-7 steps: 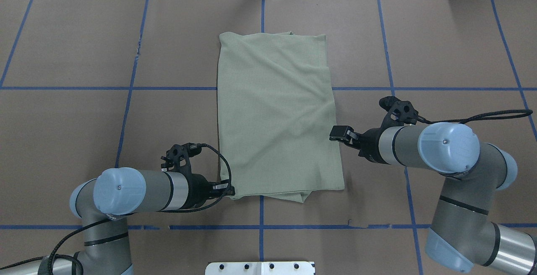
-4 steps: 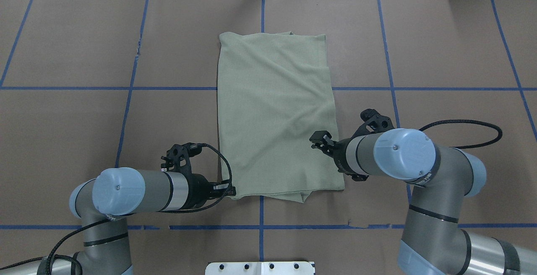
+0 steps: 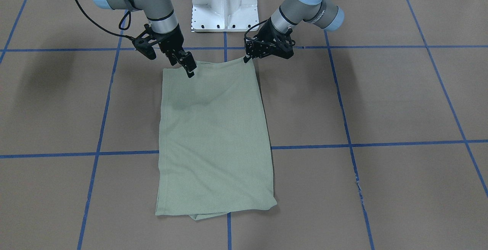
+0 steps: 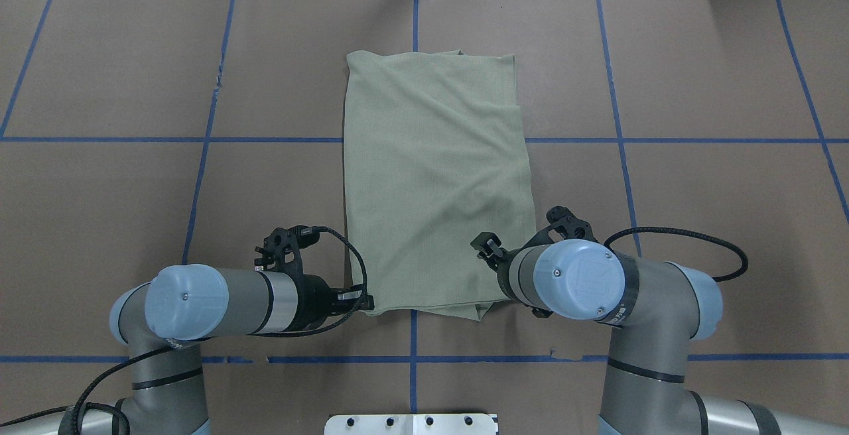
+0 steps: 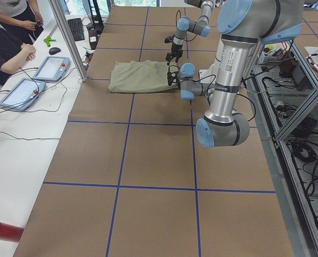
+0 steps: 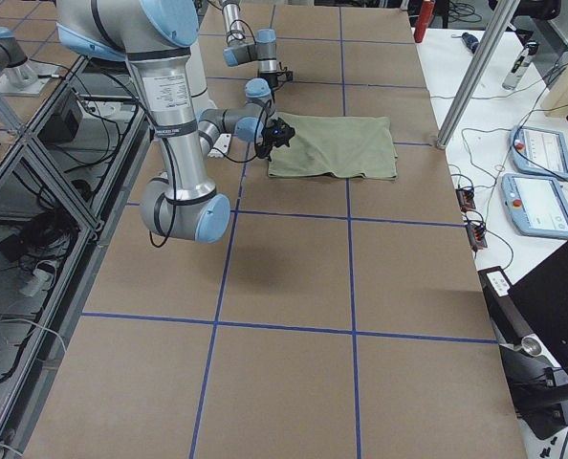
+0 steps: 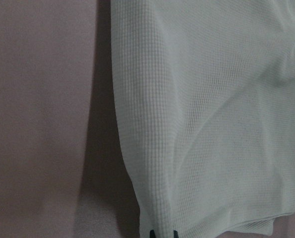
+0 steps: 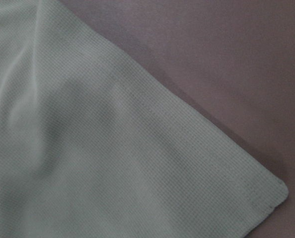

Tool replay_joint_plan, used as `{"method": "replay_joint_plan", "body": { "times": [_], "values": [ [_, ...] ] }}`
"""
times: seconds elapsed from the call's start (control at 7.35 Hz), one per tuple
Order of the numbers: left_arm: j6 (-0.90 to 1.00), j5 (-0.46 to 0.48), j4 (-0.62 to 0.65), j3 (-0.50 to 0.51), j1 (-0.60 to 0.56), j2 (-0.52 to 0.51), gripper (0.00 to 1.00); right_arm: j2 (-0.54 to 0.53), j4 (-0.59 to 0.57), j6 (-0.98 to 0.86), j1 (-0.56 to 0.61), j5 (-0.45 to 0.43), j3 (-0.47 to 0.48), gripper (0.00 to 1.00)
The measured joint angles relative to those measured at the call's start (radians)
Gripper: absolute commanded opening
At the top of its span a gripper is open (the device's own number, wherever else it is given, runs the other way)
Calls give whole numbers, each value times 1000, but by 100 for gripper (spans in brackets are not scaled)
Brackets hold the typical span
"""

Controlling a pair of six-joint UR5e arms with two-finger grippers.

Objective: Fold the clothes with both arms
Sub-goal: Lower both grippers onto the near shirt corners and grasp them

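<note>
Your right claw (image 4: 485,247) has swung in from beside the cloth (image 4: 434,170) and now hangs over its near right part, fingers spread, holding nothing. Your left claw (image 4: 367,302) hasn't moved: it stays pinched narrow on the near left corner. The cloth lies folded long and flat in the middle of the surface (image 4: 696,90).
</note>
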Motion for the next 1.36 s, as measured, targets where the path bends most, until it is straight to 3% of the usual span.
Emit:
{"method": "replay_joint_plan", "body": {
  "times": [0.27,0.41,0.54,0.68,0.82,0.95,1.36],
  "values": [
    [0,0,-3,0,0,1,0,2,-1,27,-28,-35,-27,98],
    [0,0,-4,0,-1,1,0,2,-1,30,-35,-43,-32,93],
    [0,0,-4,-2,-1,2,0,3,-1,32,-38,-48,-34,81],
    [0,0,-4,-4,-1,2,0,7,0,33,-41,-57,-35,59],
    [0,0,-4,-5,-1,2,0,15,0,42,-44,-71,-38,18],
    [0,0,-4,-5,-1,3,0,26,1,69,-46,-81,-41,2],
    [0,0,-4,-7,-1,3,0,42,1,117,-51,-93,-45,0]
  ]
}}
